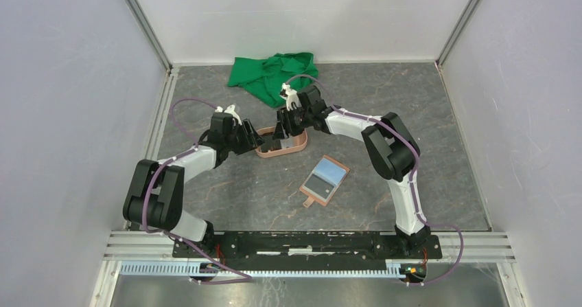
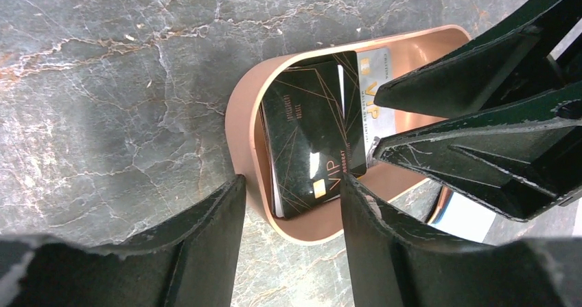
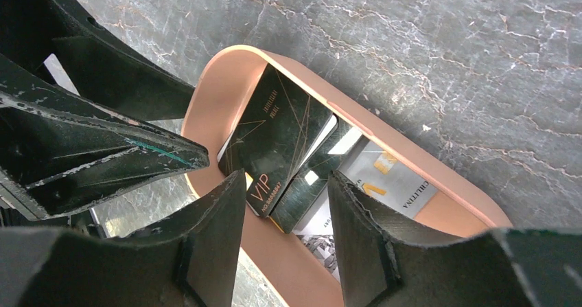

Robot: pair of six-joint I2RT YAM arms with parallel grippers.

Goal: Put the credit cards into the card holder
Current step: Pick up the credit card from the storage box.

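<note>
Your black, gold-lined credit cards (image 2: 302,142) lie stacked in the salmon-pink oval tray (image 2: 238,118). The open tan leather card holder (image 1: 324,180) sits apart on the grey marbled table (image 1: 233,190). Both arms reach inward, and the left gripper (image 2: 292,190) and right gripper (image 3: 287,190) meet over the tray, jaws spread.

Three cards (image 2: 302,135) (at least), one tray (image 2: 239,118), one card holder (image 1: 324,181), one cloth (image 1: 271,73)

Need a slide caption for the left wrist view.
Left gripper open over black credit cards stacked in the pink tray, right gripper open opposite.
</note>
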